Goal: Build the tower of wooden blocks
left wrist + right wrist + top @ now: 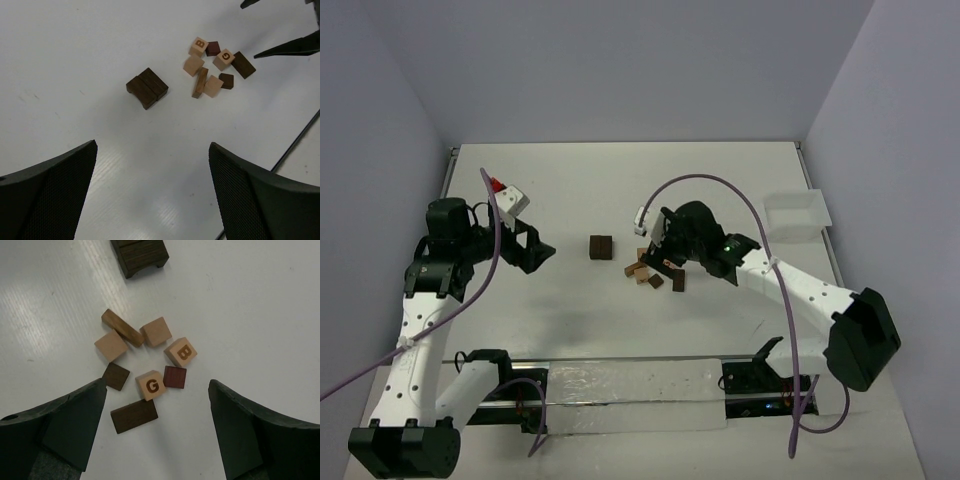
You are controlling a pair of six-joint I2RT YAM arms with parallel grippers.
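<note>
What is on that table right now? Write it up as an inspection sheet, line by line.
Surface: white table, a few faint marks.
Job's things: eight loose blocks clustered at centre, among them a G cube and a B cube; two dark blocks side by side, one an arch, apart to their left; no tower standing yet.
Clutter: white tray at the right edge.
Grippers: left gripper open, holding nothing; right gripper open above the cluster.
Cables: purple cables looping along both arms, clear of the blocks.
Surroundings: plain grey walls; nothing else seen.
</note>
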